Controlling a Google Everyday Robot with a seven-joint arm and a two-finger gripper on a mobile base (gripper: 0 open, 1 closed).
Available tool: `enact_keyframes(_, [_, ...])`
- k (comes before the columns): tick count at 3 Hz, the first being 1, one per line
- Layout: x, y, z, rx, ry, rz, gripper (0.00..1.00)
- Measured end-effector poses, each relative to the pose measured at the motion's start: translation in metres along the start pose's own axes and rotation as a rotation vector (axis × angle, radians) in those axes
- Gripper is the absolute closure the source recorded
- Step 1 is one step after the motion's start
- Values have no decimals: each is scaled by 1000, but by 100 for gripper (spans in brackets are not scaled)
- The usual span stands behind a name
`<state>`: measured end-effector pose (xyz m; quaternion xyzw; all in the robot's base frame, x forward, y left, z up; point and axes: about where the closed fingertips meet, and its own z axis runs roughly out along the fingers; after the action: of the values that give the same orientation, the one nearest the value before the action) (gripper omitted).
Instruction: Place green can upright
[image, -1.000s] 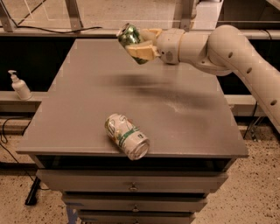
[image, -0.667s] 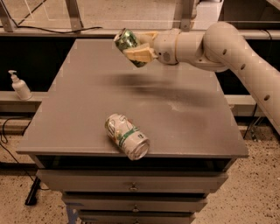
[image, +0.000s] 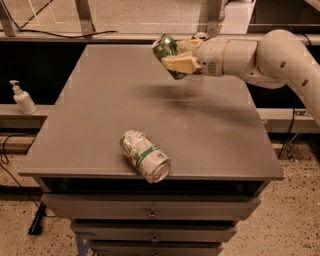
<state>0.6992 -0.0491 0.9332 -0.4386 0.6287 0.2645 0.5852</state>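
Note:
The green can (image: 166, 52) is held in the air above the far middle of the grey table (image: 100, 105), tilted with its silver top toward the upper left. My gripper (image: 176, 56) reaches in from the right and is shut on the green can, its pale fingers (image: 181, 63) wrapped around the can's lower side. The can's shadow falls on the table just below it.
A white can with a green band (image: 144, 156) lies on its side near the table's front edge. A soap dispenser bottle (image: 22, 99) stands on a ledge at the left. Drawers (image: 150, 212) sit under the tabletop.
My gripper has moved with the green can a little to the right and downward.

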Motion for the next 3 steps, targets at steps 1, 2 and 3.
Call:
enact_keyframes(1, [1,-10,-32,52,-37,31,100])
enact_keyframes(2, [8,-18,-60,91,-83,67,100])
enact_keyframes(3, [20,-23,-90,125,-127,111,100])
